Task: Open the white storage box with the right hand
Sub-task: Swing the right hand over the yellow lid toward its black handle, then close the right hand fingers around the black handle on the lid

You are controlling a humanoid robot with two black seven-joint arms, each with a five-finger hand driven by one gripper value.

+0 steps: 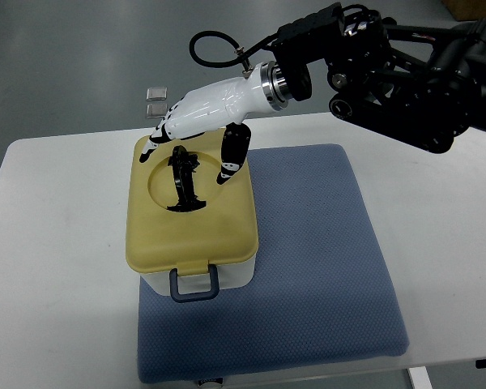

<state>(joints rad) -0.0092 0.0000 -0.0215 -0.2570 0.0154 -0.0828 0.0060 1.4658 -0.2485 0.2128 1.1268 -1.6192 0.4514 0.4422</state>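
Observation:
A white storage box (227, 277) with a pale yellow lid (190, 231) stands on the left part of a blue mat (308, 267). The lid has a round recess with a black handle (183, 180) lying in it, and a blue-grey latch (194, 284) hangs at the box's near side. My right hand (196, 138), white with black joints, comes in from the upper right and hovers over the far edge of the lid. Its fingers (158, 138) reach toward the lid's far left corner and its thumb (230, 158) points down onto the lid beside the recess. The fingers are spread and hold nothing.
The mat lies on a white table (57, 243). Two small silver squares (155, 100) sit on the grey floor beyond the table's far edge. The black right arm (397, 73) fills the upper right. A cardboard corner (470, 6) shows top right.

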